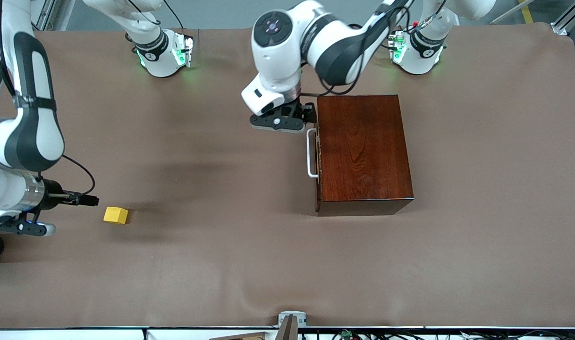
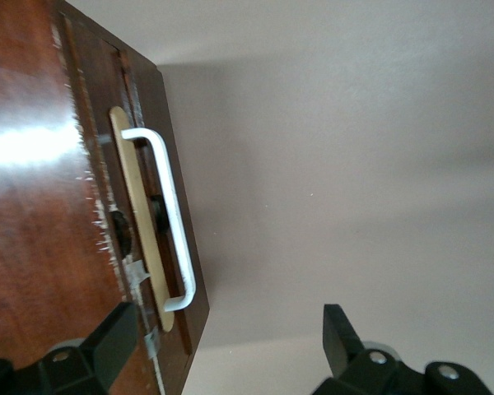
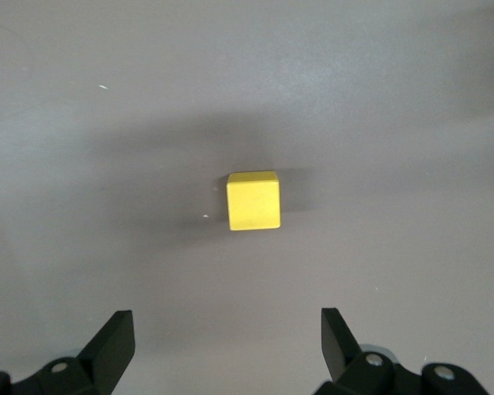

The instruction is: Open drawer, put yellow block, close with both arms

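Brown table cloth [image 1: 231,264] carries the dark wooden box [image 1: 363,151] with the drawer [image 2: 145,247] shut, white handle [image 1: 310,153] untouched. Your left gripper [image 1: 287,118] hangs spread above the handle's end; opening is in hand, so lower and straddle the bar. Your right gripper [image 3: 226,350] waits spread near the yellow block [image 1: 115,215], toward the right arm's end

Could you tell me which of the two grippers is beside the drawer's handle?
The left gripper, open beside the white handle; the right gripper is open by the yellow block.
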### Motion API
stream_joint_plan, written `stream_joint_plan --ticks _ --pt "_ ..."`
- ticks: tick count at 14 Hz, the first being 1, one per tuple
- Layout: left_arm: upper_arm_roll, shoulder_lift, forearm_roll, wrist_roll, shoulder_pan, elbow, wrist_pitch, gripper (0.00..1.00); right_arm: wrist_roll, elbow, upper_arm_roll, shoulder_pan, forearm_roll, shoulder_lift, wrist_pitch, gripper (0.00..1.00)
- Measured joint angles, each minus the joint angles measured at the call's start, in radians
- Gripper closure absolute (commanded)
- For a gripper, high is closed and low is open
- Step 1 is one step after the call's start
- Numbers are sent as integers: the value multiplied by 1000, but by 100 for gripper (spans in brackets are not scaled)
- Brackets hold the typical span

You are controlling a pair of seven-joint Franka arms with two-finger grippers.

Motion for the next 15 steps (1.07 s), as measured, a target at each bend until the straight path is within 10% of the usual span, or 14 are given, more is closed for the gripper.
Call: stream_joint_plan --ticks 15 --pt "5 170 146 -120 -35 8 17 0 -49 -175 0 -7 -2 134 416 0"
